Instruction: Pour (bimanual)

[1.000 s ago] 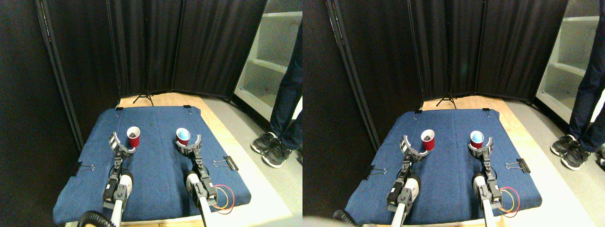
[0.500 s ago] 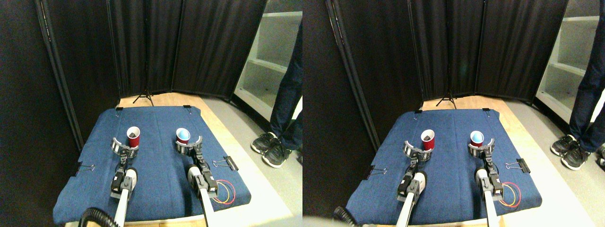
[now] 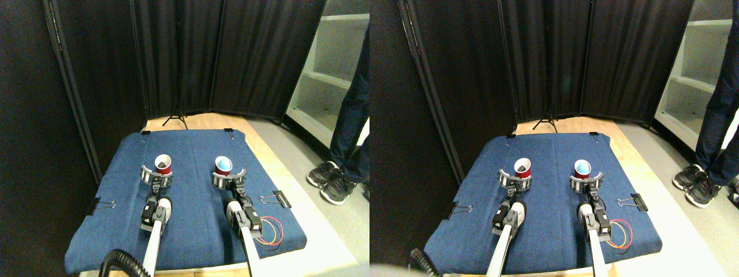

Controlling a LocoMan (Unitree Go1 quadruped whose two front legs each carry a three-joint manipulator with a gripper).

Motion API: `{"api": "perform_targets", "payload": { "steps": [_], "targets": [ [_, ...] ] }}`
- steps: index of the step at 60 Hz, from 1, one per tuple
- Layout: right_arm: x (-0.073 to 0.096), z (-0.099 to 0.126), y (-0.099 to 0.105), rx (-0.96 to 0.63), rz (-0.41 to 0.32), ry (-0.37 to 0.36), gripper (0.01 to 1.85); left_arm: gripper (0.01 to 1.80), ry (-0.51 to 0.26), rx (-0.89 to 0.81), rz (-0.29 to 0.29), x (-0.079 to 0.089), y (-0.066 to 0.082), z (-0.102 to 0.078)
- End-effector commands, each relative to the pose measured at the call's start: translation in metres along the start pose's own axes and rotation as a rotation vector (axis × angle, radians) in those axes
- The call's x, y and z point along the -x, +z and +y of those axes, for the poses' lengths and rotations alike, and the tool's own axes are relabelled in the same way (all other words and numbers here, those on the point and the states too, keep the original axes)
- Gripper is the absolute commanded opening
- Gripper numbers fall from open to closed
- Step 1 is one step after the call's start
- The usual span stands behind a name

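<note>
The red cup [image 3: 163, 164] stands upright on the left of the blue mat [image 3: 190, 228], with something dark inside it; the blue cup [image 3: 223, 166] stands upright well apart to its right. You are in the grasping step: your left gripper [image 3: 156, 175] has its curved jaws spread wide around the base of the red cup, and your right gripper [image 3: 227, 179] sits the same way at the foot of the blue cup. Whether the jaws touch the cup walls, I cannot tell; neither cup looks lifted or tilted.

Your next move, as I judge it, is to close both pairs evenly, without crushing the thin cups, then raise them and bring the red rim over the blue one.

Mind the surroundings. Binder clips [image 3: 282, 199] pin the mat at its edges, and the one on the right lies near your right manipulator. Red and yellow wires [image 3: 271, 236] loop beside that arm. A person's legs and shoes [image 3: 332, 179] stand off the mat to the right, clear of the work. Between the cups the mat is bare.
</note>
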Motion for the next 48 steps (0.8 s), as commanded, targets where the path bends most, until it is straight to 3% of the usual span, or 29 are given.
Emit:
{"api": "perform_targets", "payload": {
  "steps": [1,18,26,48],
  "targets": [
    [-0.004,0.003,-0.003,0.016,0.020,0.031,1.23,1.17,-0.006,0.037,-0.005,-0.005,-0.006,-0.003],
    [-0.013,0.000,-0.002,-0.015,0.020,0.035,1.21,1.16,0.023,0.072,-0.028,-0.008,-0.014,0.000],
    [-0.019,-0.001,-0.002,-0.031,0.023,0.034,1.20,1.14,0.036,0.085,-0.016,-0.009,-0.015,0.003],
    [-0.033,-0.007,-0.001,-0.068,-0.004,0.020,1.17,1.18,0.060,0.097,-0.049,-0.015,-0.015,0.012]
  ]
}}
